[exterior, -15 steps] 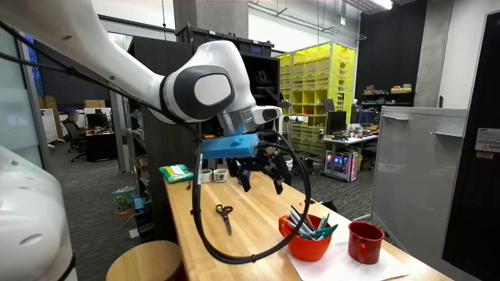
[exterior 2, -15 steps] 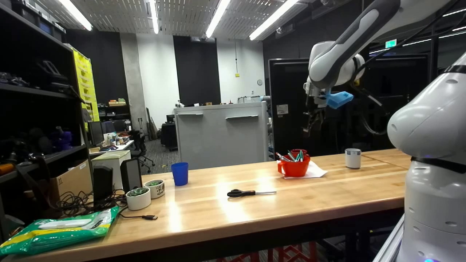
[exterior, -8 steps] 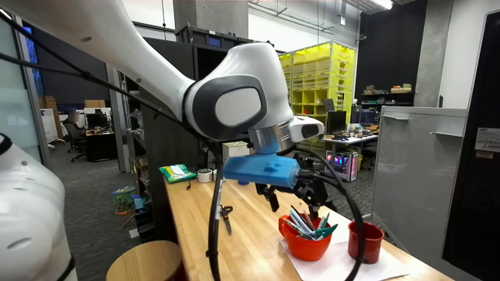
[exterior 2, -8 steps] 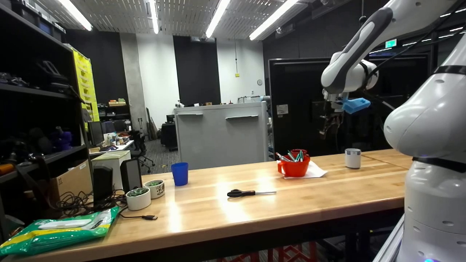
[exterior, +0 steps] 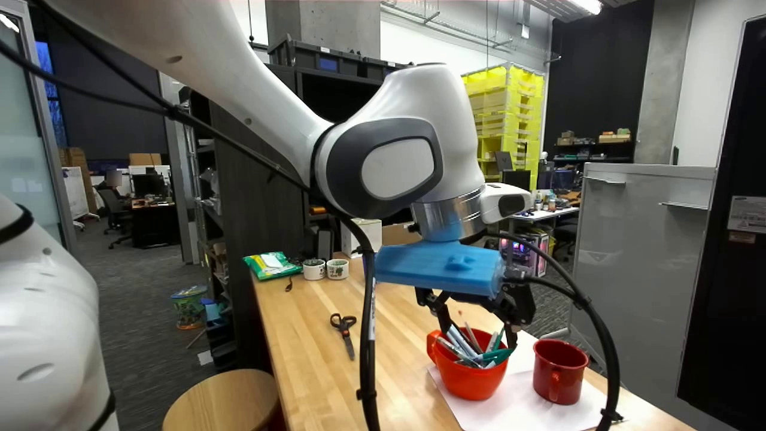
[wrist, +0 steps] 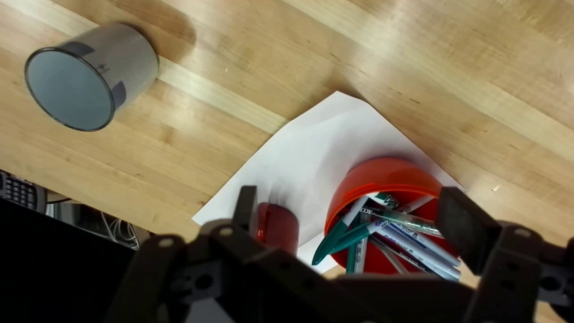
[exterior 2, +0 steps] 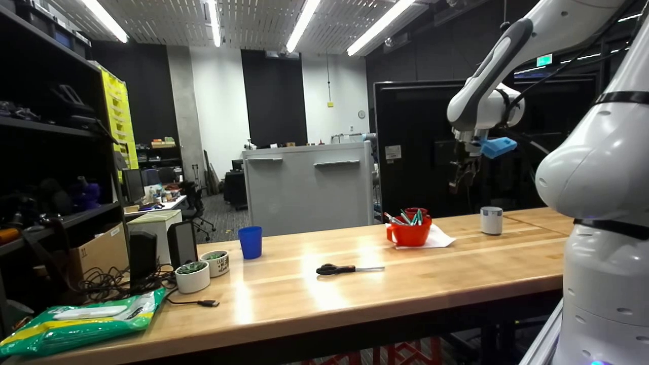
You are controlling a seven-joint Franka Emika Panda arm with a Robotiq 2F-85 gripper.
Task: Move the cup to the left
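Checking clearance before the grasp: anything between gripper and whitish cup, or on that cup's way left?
Nothing visible stands between the gripper and the whitish cup. Left of it in an exterior view stands the red bowl, roughly in line along the table; a long slide that way could hit it.

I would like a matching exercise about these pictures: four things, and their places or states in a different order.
Column 1
1. small whitish cup with bluish marks
2. round red bowl with handle
3. black-handled scissors
4. black robot hand

Column 2
A. lying flat on the wooden tabletop
B. upper left of the wrist view
C. open, holding nothing
D. contains pens

Pairs: 1B, 2D, 3A, 4C
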